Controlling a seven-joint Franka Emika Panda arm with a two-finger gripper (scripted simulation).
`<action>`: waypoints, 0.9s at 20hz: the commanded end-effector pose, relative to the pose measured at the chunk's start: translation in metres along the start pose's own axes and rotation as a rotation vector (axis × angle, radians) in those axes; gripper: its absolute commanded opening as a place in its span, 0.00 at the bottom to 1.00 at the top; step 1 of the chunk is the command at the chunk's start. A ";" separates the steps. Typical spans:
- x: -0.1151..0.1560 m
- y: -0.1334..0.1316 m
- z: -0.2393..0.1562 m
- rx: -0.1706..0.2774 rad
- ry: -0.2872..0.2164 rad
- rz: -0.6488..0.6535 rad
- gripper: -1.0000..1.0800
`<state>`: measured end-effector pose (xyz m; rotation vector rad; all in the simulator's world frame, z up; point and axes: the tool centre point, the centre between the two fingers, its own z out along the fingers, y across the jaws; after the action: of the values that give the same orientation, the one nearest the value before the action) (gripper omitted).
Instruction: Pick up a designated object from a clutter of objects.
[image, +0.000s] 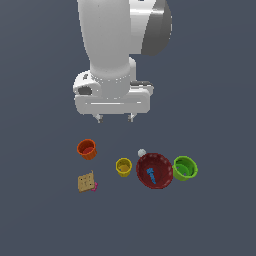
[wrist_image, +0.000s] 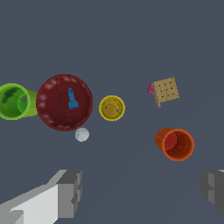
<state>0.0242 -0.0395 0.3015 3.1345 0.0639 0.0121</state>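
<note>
Tan block (image: 86, 182): looking light, stiff, thin; sitting near the orange cup (image: 87, 149), pink piece (image: 95, 186) touching.
Hold: across opposite edges.
Gripper (image: 115, 118): hanging wide, holding nothing.

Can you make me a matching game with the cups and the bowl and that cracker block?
Things:
1. orange cup
2. green cup
3. dark red bowl
4. tan block

Clues:
A. holds a small blue item
B. has dark dots on its face
C. touches the bowl, on the exterior view's right
D. nearest the tan block

Pairs: 1-D, 2-C, 3-A, 4-B
</note>
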 end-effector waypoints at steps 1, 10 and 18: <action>0.010 0.007 0.010 0.001 -0.001 -0.015 0.96; 0.054 0.047 0.066 0.006 -0.002 -0.093 0.96; 0.085 0.090 0.132 0.008 -0.004 -0.169 0.96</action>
<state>0.1085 -0.1182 0.1841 3.1276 0.3050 0.0045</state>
